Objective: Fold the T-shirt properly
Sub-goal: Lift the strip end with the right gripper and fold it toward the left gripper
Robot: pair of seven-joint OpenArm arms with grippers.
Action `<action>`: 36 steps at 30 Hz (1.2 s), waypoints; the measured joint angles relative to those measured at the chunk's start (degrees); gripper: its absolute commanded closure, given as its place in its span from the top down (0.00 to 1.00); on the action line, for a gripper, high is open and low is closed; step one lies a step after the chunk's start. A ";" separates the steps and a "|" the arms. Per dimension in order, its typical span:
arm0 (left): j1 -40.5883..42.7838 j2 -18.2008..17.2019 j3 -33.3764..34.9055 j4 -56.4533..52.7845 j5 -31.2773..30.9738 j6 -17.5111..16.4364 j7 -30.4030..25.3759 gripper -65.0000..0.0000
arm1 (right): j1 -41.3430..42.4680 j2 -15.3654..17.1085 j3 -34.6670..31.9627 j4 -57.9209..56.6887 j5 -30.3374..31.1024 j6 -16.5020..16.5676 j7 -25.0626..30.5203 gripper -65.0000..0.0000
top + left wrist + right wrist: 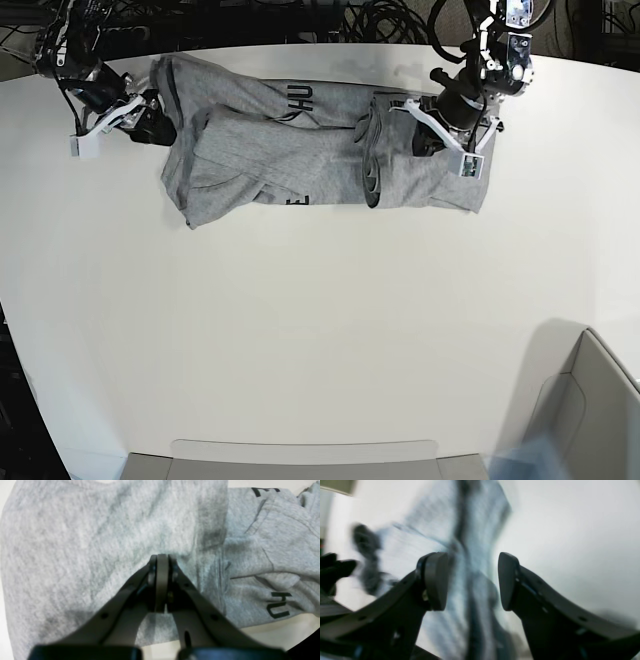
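The heather-grey T-shirt (pixel 300 150) lies stretched along the far side of the white table (pixel 300 330), with black letters showing at its middle. Its right end is doubled over in a fold (pixel 372 165). My left gripper (pixel 432 135) sits over that right end. In the left wrist view the left gripper (pixel 162 557) is shut, its tips empty above a plain grey flap of the T-shirt (pixel 87 542), with lettered cloth to the right. My right gripper (pixel 150 120) is at the shirt's left end. In the blurred right wrist view the right gripper (pixel 472 580) is open, cloth (pixel 467 542) beyond the gap.
A grey bin (pixel 590 400) stands at the table's near right corner and a flat grey tray edge (pixel 300 450) runs along the near side. Black cables (pixel 380 20) lie behind the table's far edge.
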 measured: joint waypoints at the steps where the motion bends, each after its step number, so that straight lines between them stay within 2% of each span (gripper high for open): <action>1: 0.00 0.02 0.00 0.00 0.00 -0.02 -0.02 0.00 | 0.13 -0.24 0.00 -0.70 -1.18 0.00 -0.22 0.49; 9: 0.00 -0.02 -0.02 -0.04 0.02 0.00 -0.02 0.00 | 3.65 -1.49 -0.09 -3.06 -1.20 -0.13 0.17 0.49; 16: 0.00 -0.02 -0.02 -0.04 0.00 0.00 0.00 0.00 | 3.93 -2.14 -6.34 -5.09 2.86 -0.02 0.22 0.49; 20: 0.09 0.00 -0.02 -0.04 0.00 0.00 0.00 0.00 | 4.11 -2.47 -7.85 -5.11 3.06 -0.11 0.24 0.49; 29: 0.22 0.02 -0.02 -0.04 0.00 -0.02 0.00 0.00 | 6.38 -3.23 -14.49 -5.07 2.95 -7.10 1.64 0.48; 32: 0.20 0.00 -0.02 -0.04 0.00 0.00 -0.02 0.00 | 6.97 -3.23 -15.76 -5.05 3.04 -10.80 2.36 0.37; 34: 0.35 0.00 -0.02 -0.04 0.00 -0.02 -0.02 0.00 | 7.04 -3.19 -15.76 -4.92 2.43 -12.00 2.45 0.22; 36: 0.35 0.00 -0.02 -0.04 0.00 0.00 -0.02 0.00 | 7.61 -3.23 -15.76 -4.76 -1.20 -12.72 2.32 0.07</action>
